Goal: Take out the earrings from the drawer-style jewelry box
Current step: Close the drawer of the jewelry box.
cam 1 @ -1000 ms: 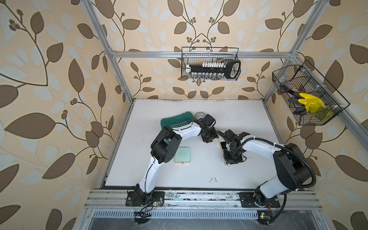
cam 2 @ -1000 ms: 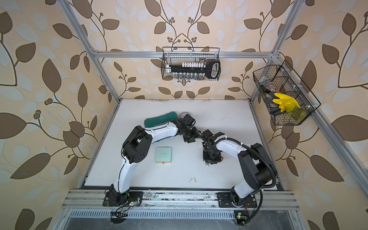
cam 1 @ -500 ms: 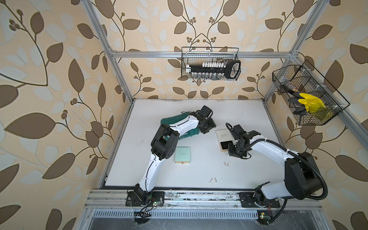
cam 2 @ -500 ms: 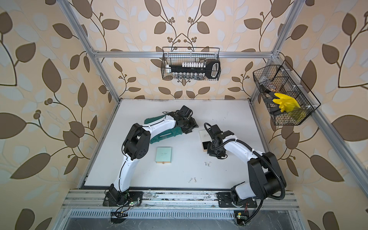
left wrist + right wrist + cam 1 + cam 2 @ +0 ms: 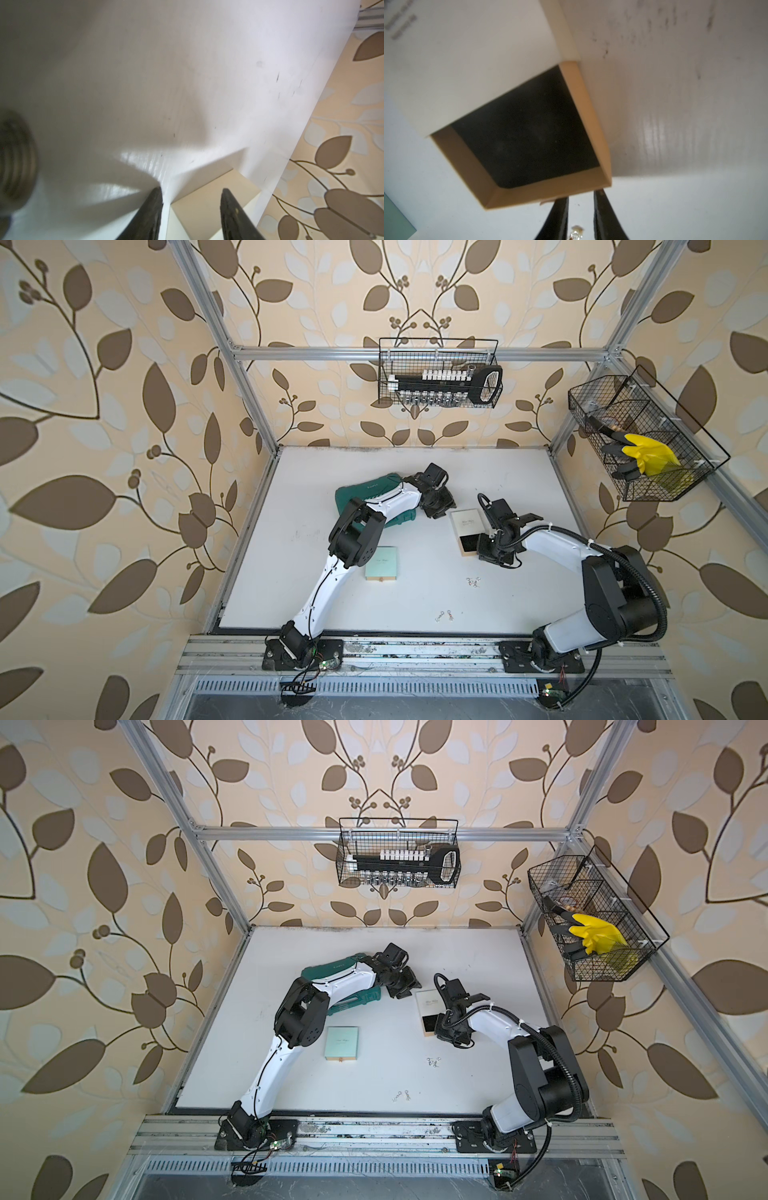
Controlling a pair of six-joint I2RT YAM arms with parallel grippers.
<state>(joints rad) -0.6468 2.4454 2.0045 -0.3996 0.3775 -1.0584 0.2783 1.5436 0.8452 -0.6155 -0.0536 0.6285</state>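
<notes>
Both top views show us, at the left, a green pouch (image 5: pixel 365 489) under the left arm and a mint-green square box (image 5: pixel 381 563) nearer the front. Past these, the left gripper (image 5: pixel 444 510) sits at the far corner of the white drawer-style jewelry box (image 5: pixel 466 521). In the left wrist view its jaws stand a little apart with the box's corner between them, not clamped.

The tan, black-lined drawer (image 5: pixel 469 545) stands pulled out toward the front. The earrings (image 5: pixel 473 580) lie out on the white table (image 5: pixel 415 472), one pair just in front of the drawer and a second pair (image 5: pixel 444 616) near the front edge.

Rightmost, the right gripper (image 5: pixel 482 549) is at the drawer's front wall. Its jaws are narrowly parted, and in the right wrist view we see one earring (image 5: pixel 576 232) glinting between them, not pinched.
</notes>
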